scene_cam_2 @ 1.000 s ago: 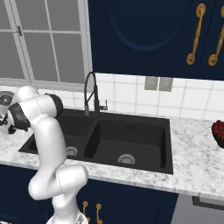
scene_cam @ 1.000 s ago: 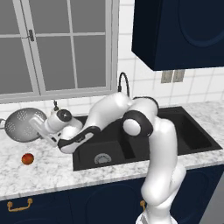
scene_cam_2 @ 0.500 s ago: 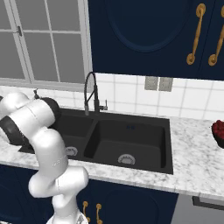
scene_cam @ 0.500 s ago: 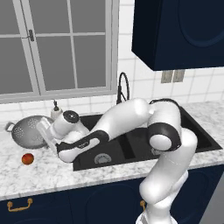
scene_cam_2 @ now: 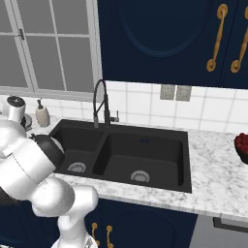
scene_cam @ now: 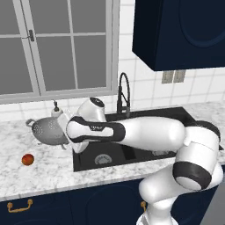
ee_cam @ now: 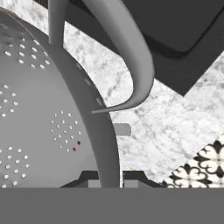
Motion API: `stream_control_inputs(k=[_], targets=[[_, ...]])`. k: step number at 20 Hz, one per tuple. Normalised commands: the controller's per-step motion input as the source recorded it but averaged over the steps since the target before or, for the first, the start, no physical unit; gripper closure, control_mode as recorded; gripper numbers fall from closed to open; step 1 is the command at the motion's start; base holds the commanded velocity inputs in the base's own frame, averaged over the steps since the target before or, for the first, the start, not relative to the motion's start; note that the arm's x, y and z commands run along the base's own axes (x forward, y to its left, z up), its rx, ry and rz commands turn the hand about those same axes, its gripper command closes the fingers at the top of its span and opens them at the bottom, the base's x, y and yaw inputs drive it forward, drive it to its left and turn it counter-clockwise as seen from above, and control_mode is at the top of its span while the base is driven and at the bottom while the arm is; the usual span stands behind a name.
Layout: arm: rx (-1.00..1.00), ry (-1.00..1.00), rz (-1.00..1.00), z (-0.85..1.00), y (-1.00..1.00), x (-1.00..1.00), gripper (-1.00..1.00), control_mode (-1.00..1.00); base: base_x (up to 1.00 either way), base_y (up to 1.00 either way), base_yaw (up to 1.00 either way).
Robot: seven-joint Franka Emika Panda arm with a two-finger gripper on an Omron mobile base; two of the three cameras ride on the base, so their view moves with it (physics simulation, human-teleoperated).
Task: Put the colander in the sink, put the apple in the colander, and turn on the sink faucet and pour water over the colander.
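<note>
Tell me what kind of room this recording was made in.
A rendered home kitchen, it seems: a black double-basin sink with a gooseneck faucet in a marble counter, navy cabinets above, a colander nearby.

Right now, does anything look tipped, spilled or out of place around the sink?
Nothing spilled or damaged. The colander hangs tilted above the counter left of the sink, its rim pinched in the shut gripper. The apple sits on the counter, and no water runs from the sink faucet.

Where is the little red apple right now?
In the left base view the apple sits on the marble counter, left of the sink and in front of the colander.
</note>
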Motion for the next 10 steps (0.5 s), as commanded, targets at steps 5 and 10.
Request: stream_control_inputs(k=[5,10], targets=[[0.00,0.22,-0.01,0.49,-0.76,-0.20,1.00,-1.00,0.00,0.00,0.00],[-0.04,0.16,-0.08,0.35,-0.72,0.00,1.00,-1.00,0.00,0.00,0.00]])
